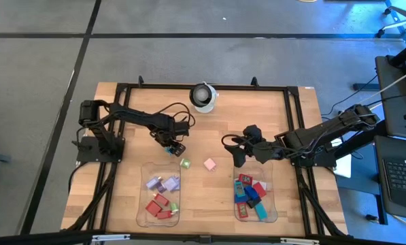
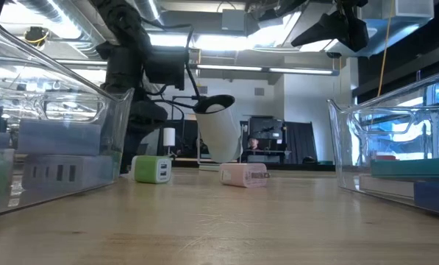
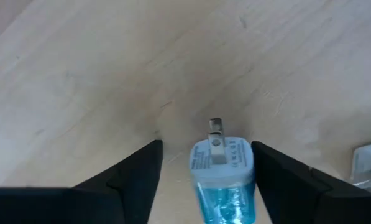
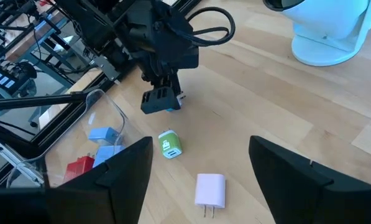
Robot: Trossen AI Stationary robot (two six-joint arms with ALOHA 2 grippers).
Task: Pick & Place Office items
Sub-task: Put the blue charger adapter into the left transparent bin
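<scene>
The office items are small plug-like blocks. A blue one [image 3: 222,177] lies on the wood with its metal prong showing, between the fingers of my left gripper [image 3: 207,168], which points down over it and is open. A green one [image 1: 185,163] and a pink one [image 1: 209,164] lie on the table to the right of it and a little nearer. My right gripper [image 1: 238,155] hangs open above the table near the right tray and holds nothing; its wrist view shows the left gripper [image 4: 163,102] over the blue block. My left gripper stands astride the blue block from above. One finger [image 3: 278,171] is right up against the block's side [image 3: 250,163], and a gap shows on the other side. I cannot tell whether that finger touches it.
A clear tray [image 1: 148,204] at the near left holds lilac, red and green pieces. A second clear tray [image 1: 271,204] at the near right holds red, blue and teal ones. A white-and-black camera dome [image 1: 203,96] stands at the far edge. Bare wood lies between the trays.
</scene>
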